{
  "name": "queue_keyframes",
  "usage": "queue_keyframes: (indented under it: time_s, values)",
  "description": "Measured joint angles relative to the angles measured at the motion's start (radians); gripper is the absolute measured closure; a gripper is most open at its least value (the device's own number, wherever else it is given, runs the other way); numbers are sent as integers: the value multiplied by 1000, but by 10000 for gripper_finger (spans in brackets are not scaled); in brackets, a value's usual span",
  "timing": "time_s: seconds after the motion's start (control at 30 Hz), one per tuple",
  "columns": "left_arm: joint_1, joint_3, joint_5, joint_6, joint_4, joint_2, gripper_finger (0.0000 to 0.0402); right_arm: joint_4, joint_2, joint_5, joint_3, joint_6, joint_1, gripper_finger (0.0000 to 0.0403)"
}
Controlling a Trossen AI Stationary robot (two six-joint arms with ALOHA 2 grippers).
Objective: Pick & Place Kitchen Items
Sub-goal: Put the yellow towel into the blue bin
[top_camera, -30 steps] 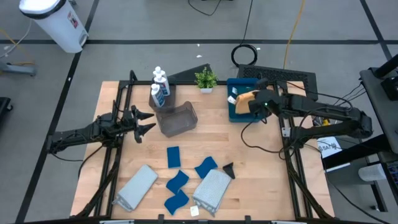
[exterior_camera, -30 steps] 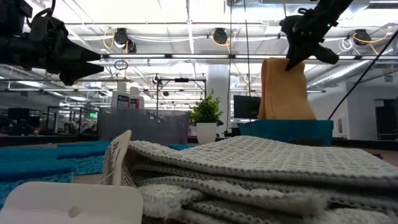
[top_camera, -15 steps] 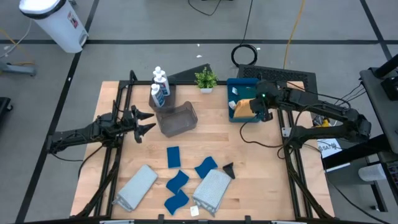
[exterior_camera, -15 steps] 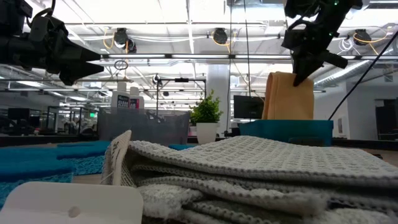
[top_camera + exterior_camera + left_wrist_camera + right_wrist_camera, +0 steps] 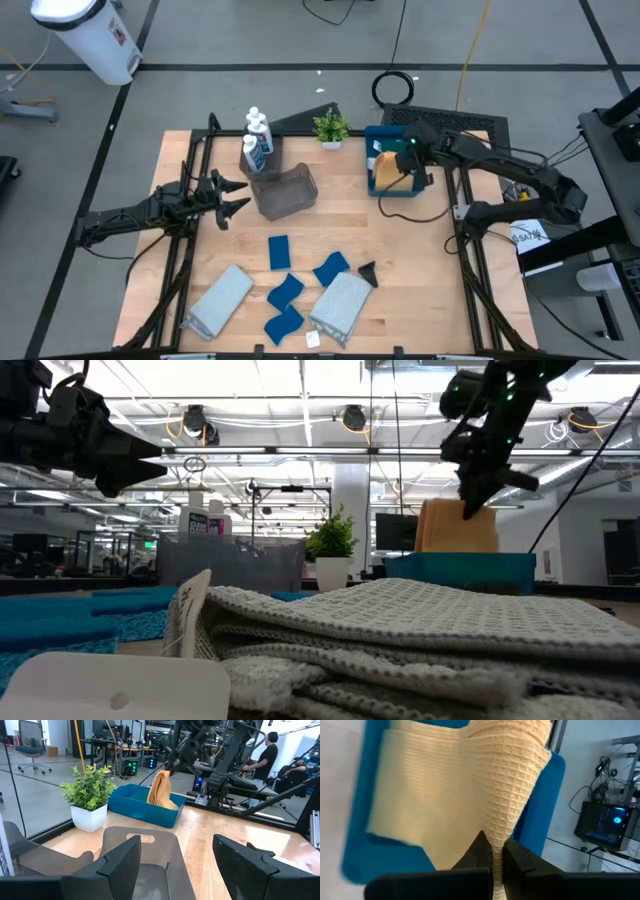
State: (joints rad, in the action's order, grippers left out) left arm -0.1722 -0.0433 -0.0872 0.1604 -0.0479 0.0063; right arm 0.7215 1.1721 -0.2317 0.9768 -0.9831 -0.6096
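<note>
One blue tray point(image 5: 374, 184) at the table's two o'clock takes the orange cloth point(image 5: 392, 173) — light, limp, draping. Right gripper point(image 5: 411, 160) pinches its top fold; a bunched edge holds best. Left gripper point(image 5: 232, 195), at nine o'clock, stands spread.

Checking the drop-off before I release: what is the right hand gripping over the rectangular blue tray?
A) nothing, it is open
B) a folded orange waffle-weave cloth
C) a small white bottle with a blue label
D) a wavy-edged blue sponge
B: the right hand is pinched shut on the folded orange waffle-weave cloth, which hangs down into the rectangular blue tray.
</note>
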Motion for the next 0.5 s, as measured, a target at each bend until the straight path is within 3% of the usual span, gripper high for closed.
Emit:
queue_keyframes:
  time_s: [0.5]
  values:
    - [0, 0, 0, 0, 0, 0, 151, -274, 255, -2, 0, -162, -139, 401]
